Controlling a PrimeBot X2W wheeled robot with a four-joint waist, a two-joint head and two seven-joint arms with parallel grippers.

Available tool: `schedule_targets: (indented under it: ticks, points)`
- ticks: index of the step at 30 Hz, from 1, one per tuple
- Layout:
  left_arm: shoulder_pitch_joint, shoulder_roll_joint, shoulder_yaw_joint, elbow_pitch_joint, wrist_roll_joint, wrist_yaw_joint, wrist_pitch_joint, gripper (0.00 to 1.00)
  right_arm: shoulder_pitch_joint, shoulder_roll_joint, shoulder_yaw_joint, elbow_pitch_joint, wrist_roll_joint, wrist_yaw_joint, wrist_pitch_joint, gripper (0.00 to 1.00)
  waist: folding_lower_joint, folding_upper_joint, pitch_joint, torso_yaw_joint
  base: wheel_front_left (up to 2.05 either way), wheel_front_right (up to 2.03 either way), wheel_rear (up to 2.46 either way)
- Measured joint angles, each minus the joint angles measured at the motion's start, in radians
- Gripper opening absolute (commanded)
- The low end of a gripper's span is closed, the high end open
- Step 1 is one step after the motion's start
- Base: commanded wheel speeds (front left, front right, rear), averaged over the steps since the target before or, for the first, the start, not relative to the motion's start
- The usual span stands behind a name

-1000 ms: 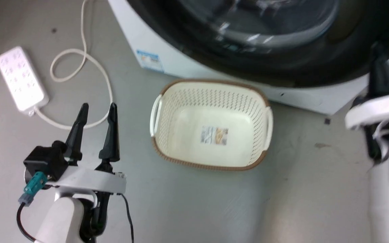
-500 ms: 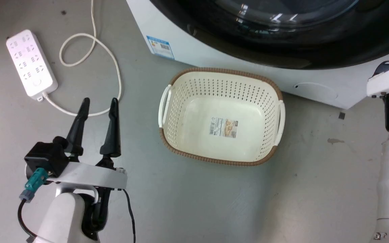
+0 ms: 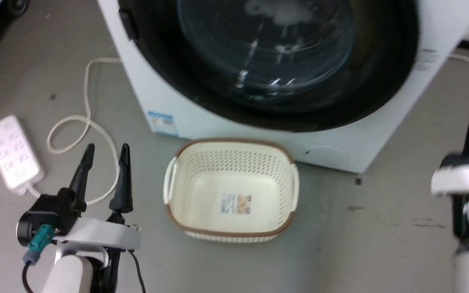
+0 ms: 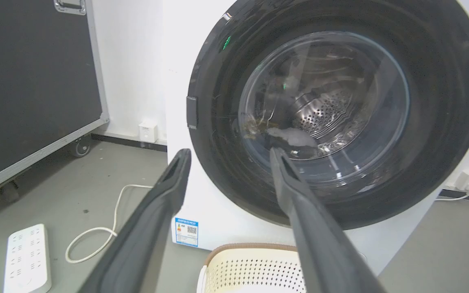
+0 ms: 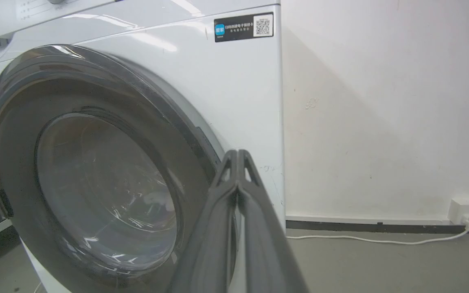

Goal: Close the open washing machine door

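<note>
washing machine door (image 4: 336,110): glossy black surround, smooth; clear glass bowl at centre, reflective.
machine casing (image 5: 238,81): white, smooth, light sheen.
drum (image 4: 320,116): perforated bright metal, seen through the glass.
basket (image 3: 234,141): cream perforated plastic, brown woven-look rim.
power strip (image 3: 12,152): white smooth plastic.
case (image 4: 35,73): matt black panel, bright metal edging and fittings.
floor (image 3: 381,244): grey, matt, scuffed and stained.
left gripper (image 3: 107,147) jaws: dark, matt.
</note>
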Motion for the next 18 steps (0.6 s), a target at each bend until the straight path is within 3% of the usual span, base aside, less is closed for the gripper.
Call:
schedule_targets:
  ticks: [6, 18]
  points:
    - [0.038, 0.004, -0.016, 0.007, 0.009, 0.005, 0.011, 1.0, 0.252, 0.0, 0.102, -0.054, 0.014, 0.0, 0.0, 0.0, 0.0001, 0.0, -0.095, -0.093, 0.0, 0.0, 0.0]
    - [0.071, 0.0, -0.052, 0.045, -0.007, 0.007, 0.082, 1.0, 0.408, -0.001, 0.183, -0.057, 0.049, 0.0, 0.071, 0.0, 0.0002, 0.0, -0.16, -0.153, 0.0, 0.0, 0.0]
